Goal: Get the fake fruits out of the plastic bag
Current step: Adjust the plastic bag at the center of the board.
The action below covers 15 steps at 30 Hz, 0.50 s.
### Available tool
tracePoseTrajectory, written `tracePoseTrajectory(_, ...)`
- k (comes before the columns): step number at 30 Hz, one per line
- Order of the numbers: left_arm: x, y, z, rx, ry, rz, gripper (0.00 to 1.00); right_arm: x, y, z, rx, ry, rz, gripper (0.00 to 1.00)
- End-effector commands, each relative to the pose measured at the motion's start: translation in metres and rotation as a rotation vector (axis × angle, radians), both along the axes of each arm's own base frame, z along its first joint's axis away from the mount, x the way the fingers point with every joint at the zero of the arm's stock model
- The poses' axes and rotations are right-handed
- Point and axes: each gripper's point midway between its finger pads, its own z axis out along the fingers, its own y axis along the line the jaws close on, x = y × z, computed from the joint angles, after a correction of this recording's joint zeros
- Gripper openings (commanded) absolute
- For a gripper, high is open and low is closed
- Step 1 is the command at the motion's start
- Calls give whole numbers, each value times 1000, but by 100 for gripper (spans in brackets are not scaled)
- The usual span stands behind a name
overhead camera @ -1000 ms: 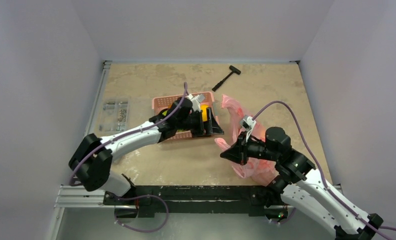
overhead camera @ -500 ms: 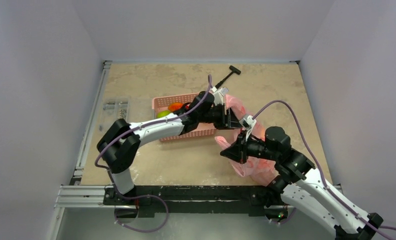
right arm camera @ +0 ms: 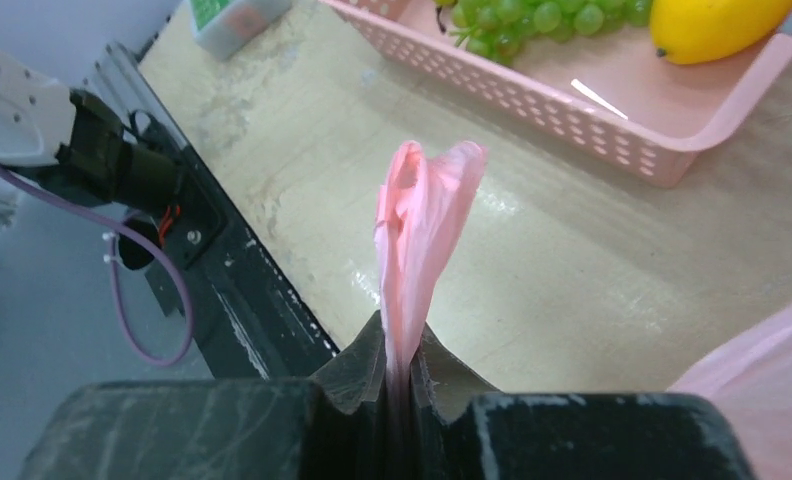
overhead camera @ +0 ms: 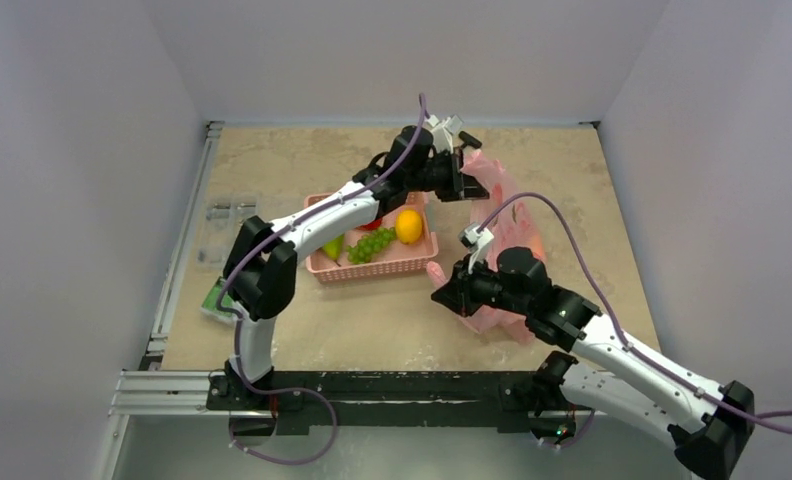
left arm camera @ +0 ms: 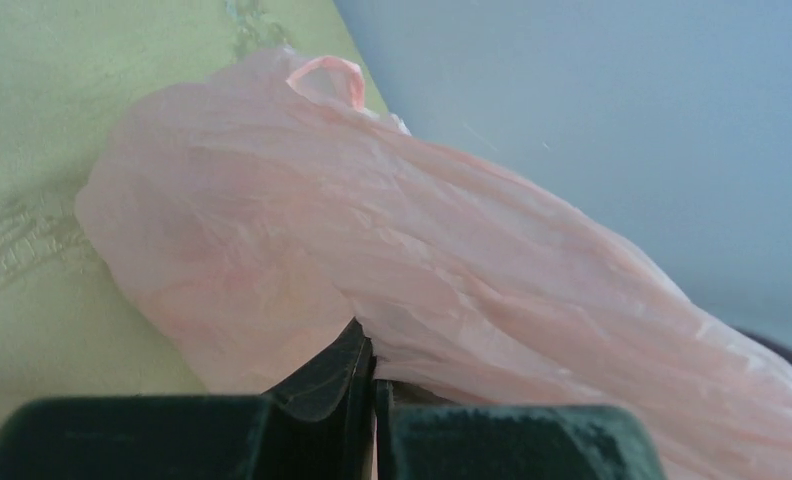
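A small green box (overhead camera: 215, 298) lies at the left edge of the table (overhead camera: 292, 160). To its right stands the pink slotted basket (overhead camera: 392, 266). It holds a green pear (overhead camera: 332, 246), a green grape bunch (overhead camera: 371, 243) and the orange-yellow oval fruit (overhead camera: 408, 226). A red fruit (overhead camera: 372, 224) shows just under the left arm, too hidden to name further.

The left arm reaches over the basket to the far side of the table. There the left gripper (left arm camera: 370, 350) has its jaws pressed fully together, with a fold of the plastic bag (overhead camera: 497, 195) caught at the tips. The bag stretches from that far end toward the near edge, right of the basket. It is crumpled, and its contents cannot be made out through the film.

At the bag's near left corner, the right gripper (right arm camera: 400, 365) is clamped tight on a bunched loop handle (right arm camera: 422, 215). The handle stands up from between the fingers, with the basket's corner beyond it.
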Motion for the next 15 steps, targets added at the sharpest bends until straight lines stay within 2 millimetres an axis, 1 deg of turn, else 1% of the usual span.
tracePoseTrajectory(1,38,5,36,15,-112,49,0,-19,14,-13,-81,-3,30,11)
tracePoseTrajectory(4,44,7,30,33,-87,44,0,-27,16,-26,-134,39,7,25)
tracePoseTrajectory(6,41,10,23,55,-83,42,0,-31,14,-30,-133,76,0,36)
tracePoseTrajectory(8,37,16,13,83,-57,41,0,-38,15,-25,-103,94,18,43)
tracePoseTrajectory(9,34,21,11,93,-46,37,0,-41,16,-19,-81,96,30,47)
tracePoseTrajectory(10,29,24,11,96,-41,31,2,-44,16,-13,-60,91,41,50)
tracePoseTrajectory(11,23,28,11,97,-37,19,10,-48,17,-6,-36,86,63,54)
tracePoseTrajectory(12,13,31,19,83,-43,-10,17,-54,20,6,2,69,106,58)
tracePoseTrajectory(13,4,34,24,73,-40,-35,24,-60,23,23,51,53,143,64)
tracePoseTrajectory(14,-5,38,29,62,-38,-50,33,-63,22,44,112,26,157,72)
tracePoseTrajectory(15,-13,42,35,41,-41,-63,41,-62,20,62,163,10,135,79)
